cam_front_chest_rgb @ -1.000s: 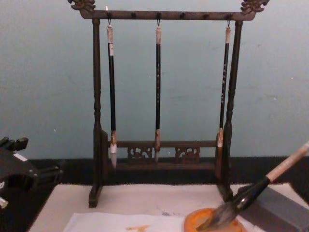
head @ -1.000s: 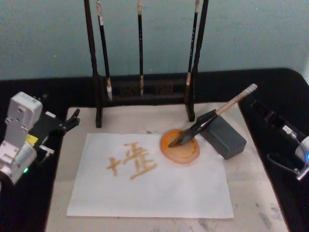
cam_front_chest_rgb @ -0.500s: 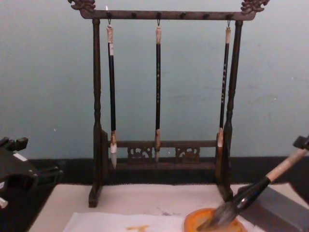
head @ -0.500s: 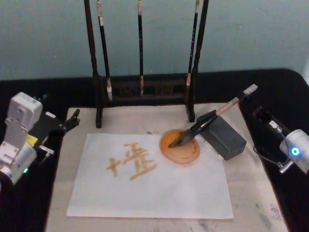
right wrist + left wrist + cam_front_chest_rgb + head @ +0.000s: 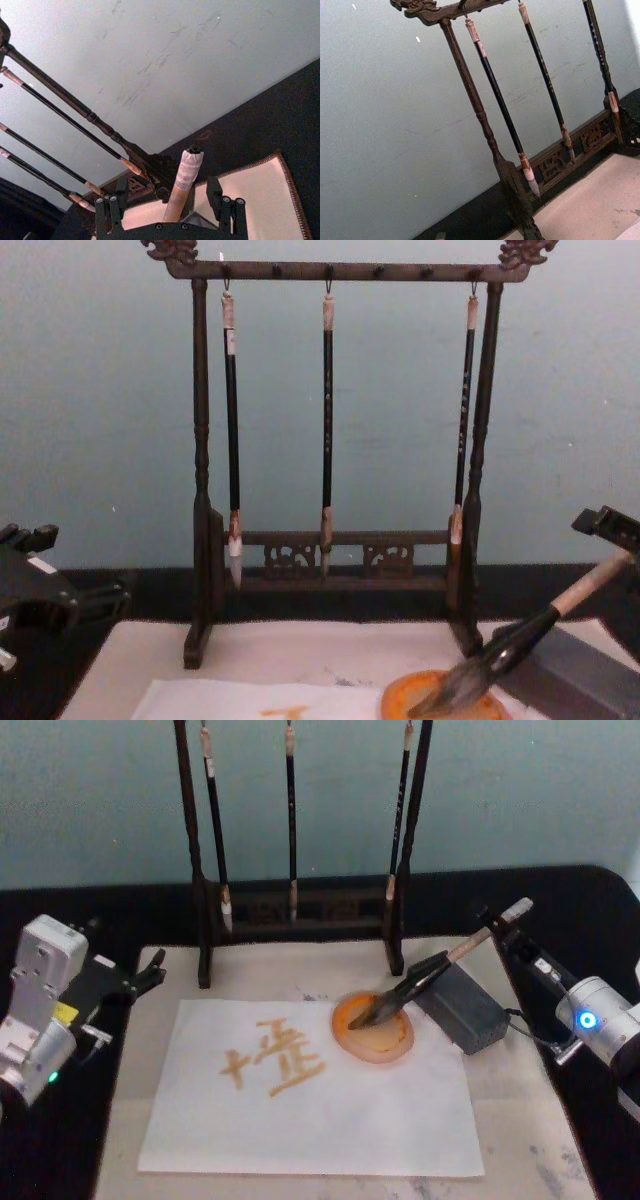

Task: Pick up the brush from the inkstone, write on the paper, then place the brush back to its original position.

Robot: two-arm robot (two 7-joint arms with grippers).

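The brush (image 5: 440, 963) leans across the dark grey inkstone block (image 5: 465, 1008), its bushy bristles resting in an orange dish (image 5: 373, 1023). Its pale handle end (image 5: 184, 175) points up and to the right. My right gripper (image 5: 497, 928) is open at that handle end. In the right wrist view its fingers (image 5: 215, 190) stand either side of the handle without touching it. The chest view shows this gripper (image 5: 608, 524) just above the handle. The white paper (image 5: 300, 1120) carries orange brush marks (image 5: 275, 1055). My left gripper (image 5: 150, 970) is parked open at the table's left edge.
A dark wooden stand (image 5: 300, 905) with three thin hanging brushes (image 5: 327, 420) rises behind the paper. A beige felt mat (image 5: 525, 1120) lies under everything, on a black table. The teal wall is close behind.
My right gripper has moved forward and left from the table's right side until its fingers straddle the brush's handle end. The brush and the left arm have not moved.
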